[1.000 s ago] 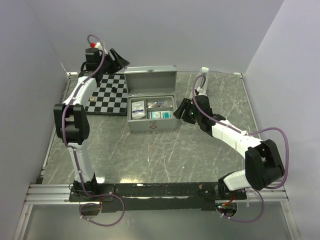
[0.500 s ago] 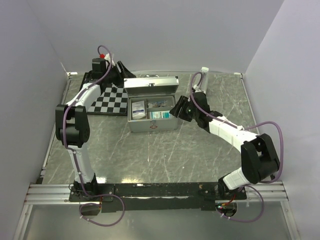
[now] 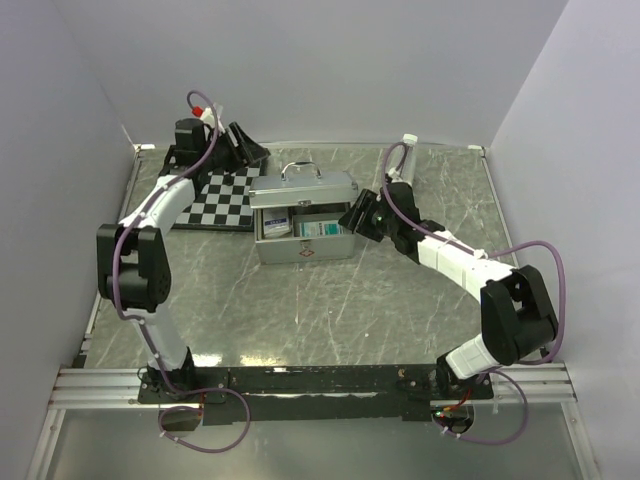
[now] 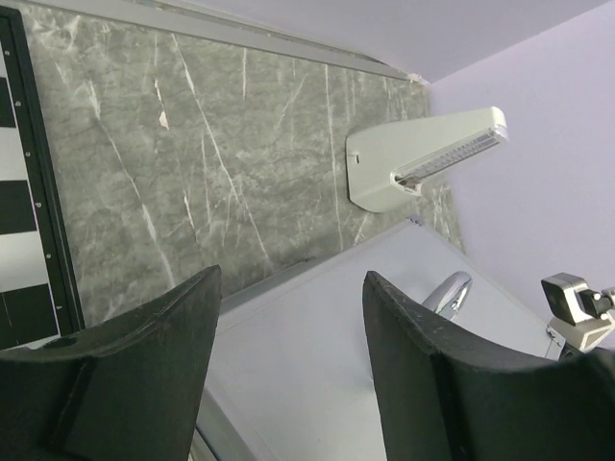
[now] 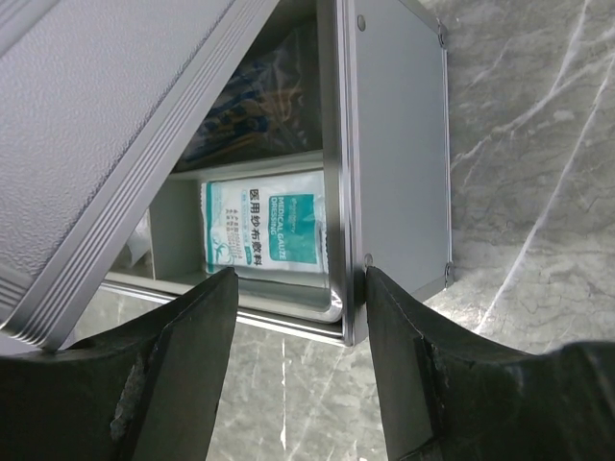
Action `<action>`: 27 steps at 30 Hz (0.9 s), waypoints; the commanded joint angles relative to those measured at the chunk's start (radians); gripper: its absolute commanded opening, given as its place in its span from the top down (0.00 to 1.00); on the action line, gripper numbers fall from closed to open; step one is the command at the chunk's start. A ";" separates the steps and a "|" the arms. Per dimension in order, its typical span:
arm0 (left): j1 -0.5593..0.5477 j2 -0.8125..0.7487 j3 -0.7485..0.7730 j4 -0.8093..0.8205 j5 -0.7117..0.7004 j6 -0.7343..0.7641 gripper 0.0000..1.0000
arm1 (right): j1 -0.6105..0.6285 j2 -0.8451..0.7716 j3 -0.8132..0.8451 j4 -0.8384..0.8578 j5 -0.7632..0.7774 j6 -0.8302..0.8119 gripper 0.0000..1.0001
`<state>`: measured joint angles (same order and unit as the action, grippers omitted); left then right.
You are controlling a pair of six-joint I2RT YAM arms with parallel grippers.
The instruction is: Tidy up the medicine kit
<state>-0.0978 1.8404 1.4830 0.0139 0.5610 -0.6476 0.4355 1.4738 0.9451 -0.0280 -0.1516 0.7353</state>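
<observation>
The kit (image 3: 305,247) is sitting mid-table (image 3: 300,310), front facing near, its lid (image 3: 300,188) hanging half shut over the contents. The step in hand looks to be closing it.

Just right of the kit, the right gripper (image 3: 357,216) is hovering with its fingers (image 5: 173,384) wide and holding nothing. Its own camera is showing the kit's right wall lined up between them, close but apart. A teal packet (image 5: 264,226) is lying flat inside, below the rim.

Farther back, the left gripper (image 4: 290,279) is hanging behind and above the lid, also wide and empty. The lid's outer face is spanning the gap under it, and the handle (image 3: 300,171) is lying off to one side. I cannot tell whether a finger is touching the lid.

To close well, the left gripper should be pressing the lid down evenly while the right one is bracing the wall against sliding. Anything poking above the rim would likely jam the lid.

The board (image 3: 222,195) is lying far left, just beside the kit.
</observation>
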 commanded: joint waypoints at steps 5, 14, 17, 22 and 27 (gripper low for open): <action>-0.002 -0.098 -0.079 0.063 0.004 -0.006 0.34 | -0.003 -0.078 -0.084 0.045 -0.026 0.019 0.38; -0.005 -0.136 -0.132 0.064 -0.004 -0.007 0.34 | -0.003 -0.124 -0.154 0.043 -0.036 0.015 0.38; -0.005 -0.164 -0.148 0.058 -0.021 -0.003 0.34 | -0.003 -0.156 -0.172 0.031 -0.028 -0.005 0.37; -0.008 -0.222 -0.193 0.063 -0.110 0.002 0.32 | 0.029 -0.246 -0.218 0.014 -0.040 -0.108 0.37; -0.011 -0.109 -0.041 -0.064 -0.237 0.058 0.31 | 0.071 -0.299 -0.265 0.049 -0.114 -0.174 0.36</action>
<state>-0.1024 1.6661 1.3132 0.0242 0.4503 -0.6426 0.4717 1.2289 0.7170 -0.0261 -0.2024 0.6456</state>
